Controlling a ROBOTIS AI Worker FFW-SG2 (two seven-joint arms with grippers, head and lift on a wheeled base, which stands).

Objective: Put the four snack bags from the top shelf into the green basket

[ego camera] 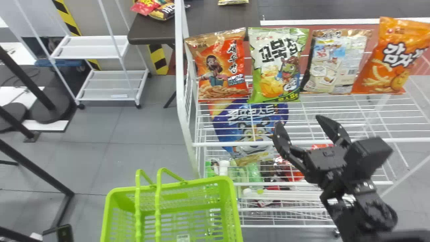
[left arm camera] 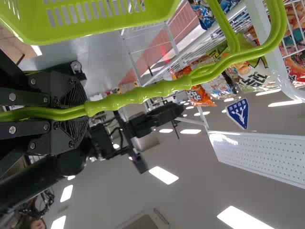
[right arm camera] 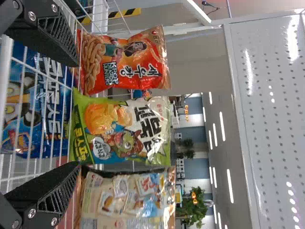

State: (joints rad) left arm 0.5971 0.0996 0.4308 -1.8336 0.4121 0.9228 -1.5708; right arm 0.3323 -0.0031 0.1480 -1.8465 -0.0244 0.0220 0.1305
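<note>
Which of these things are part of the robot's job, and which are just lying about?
For the job:
red bag, green bag, beige bag, orange bag, top shelf
green basket, left tool gripping its handle
open right tool

Just lying about:
blue bag beneath that shelf
snack packets, dark table

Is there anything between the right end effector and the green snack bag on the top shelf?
Nothing visible stands between the right end effector and the green snack bag. The wire shelf lies below that gap, not across it.
</note>
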